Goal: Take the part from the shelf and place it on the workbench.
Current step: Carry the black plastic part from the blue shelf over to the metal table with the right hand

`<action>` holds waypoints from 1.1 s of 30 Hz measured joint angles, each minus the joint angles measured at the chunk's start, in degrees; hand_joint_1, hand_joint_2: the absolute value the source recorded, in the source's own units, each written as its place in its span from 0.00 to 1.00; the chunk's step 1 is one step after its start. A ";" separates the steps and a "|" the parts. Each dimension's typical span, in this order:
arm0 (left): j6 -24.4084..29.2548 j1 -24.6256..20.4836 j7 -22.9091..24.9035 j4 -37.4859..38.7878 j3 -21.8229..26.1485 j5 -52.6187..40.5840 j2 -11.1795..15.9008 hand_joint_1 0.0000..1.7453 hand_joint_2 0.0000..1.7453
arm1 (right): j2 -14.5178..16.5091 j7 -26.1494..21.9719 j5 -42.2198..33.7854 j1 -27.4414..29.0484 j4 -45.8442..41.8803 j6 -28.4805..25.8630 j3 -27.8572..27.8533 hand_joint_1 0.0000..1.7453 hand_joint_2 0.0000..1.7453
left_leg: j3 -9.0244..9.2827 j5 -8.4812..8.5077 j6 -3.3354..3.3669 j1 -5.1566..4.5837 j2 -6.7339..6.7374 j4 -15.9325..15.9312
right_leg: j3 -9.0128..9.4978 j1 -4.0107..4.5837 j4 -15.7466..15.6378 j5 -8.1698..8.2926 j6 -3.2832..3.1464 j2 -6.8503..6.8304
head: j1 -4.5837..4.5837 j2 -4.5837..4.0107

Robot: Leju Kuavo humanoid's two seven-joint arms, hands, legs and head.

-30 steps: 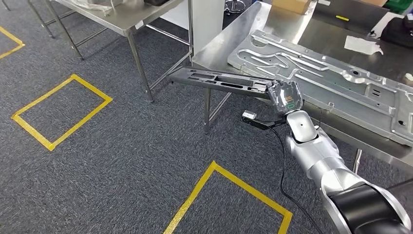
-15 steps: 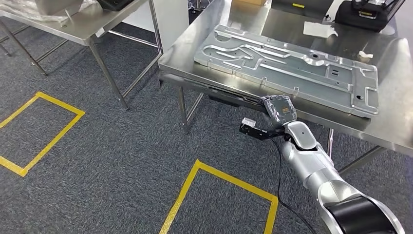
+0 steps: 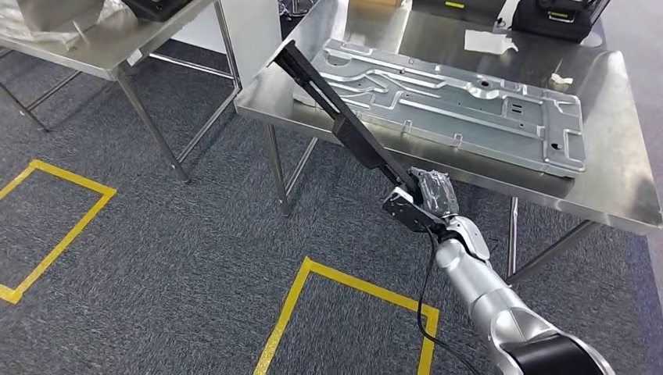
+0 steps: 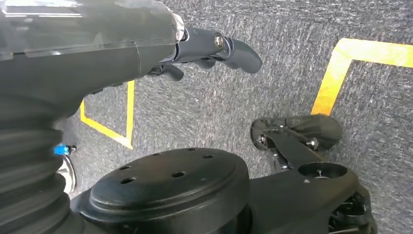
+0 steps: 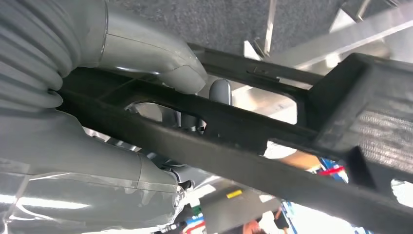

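Observation:
My right hand [image 3: 432, 191] grips one end of the long black part [image 3: 344, 129] in front of the steel workbench [image 3: 618, 195]. The part slants up and away to the left, and its far end is over the bench's left corner, beside a large silver metal panel [image 3: 453, 101] that lies flat on the bench. In the right wrist view the black part [image 5: 253, 156] runs across the frame with the grey thumb [image 5: 160, 58] pressed on it. My left hand [image 4: 204, 48] hangs over the carpet with nothing in it, its fingers loosely apart.
A second steel table [image 3: 94, 47] stands at the upper left. Yellow tape squares [image 3: 344, 281] mark the grey carpet. At the back of the workbench sit a black case [image 3: 559, 16] and a sheet of paper [image 3: 489, 41]. A black cable [image 3: 426, 289] hangs from my right wrist.
The camera has shifted, so the whole scene moved. The black part has swung from level at the bench's front edge to slanting up, its far end over the bench corner.

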 joint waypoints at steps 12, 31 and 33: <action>-1.59 0.16 -1.29 0.00 -0.10 0.34 -0.13 0.00 1.00 | -11.30 5.32 -5.18 -5.00 -15.43 7.10 -0.77 1.00 1.00 | 2.32 -1.39 2.14 0.16 0.03 -0.63 | -6.45 -0.84 11.75 -2.86 2.40 -1.12 | 0.02 -0.01; -2.89 0.39 -1.86 0.07 0.15 3.42 0.20 0.00 1.00 | -15.43 7.77 -5.55 -9.38 -15.76 6.92 1.07 1.00 1.00 | -4.42 1.81 1.05 -0.94 0.41 2.58 | 5.68 0.09 -0.25 -5.11 -1.06 -0.79 | -0.02 -0.01; -3.23 0.52 -2.04 0.14 0.20 3.44 0.31 0.00 1.00 | -15.43 8.25 -4.36 -9.27 -14.79 6.15 1.86 1.00 1.00 | -3.59 2.91 1.60 -1.22 0.38 -0.02 | 6.46 0.14 -0.46 -5.64 -0.37 -0.64 | -0.01 -0.01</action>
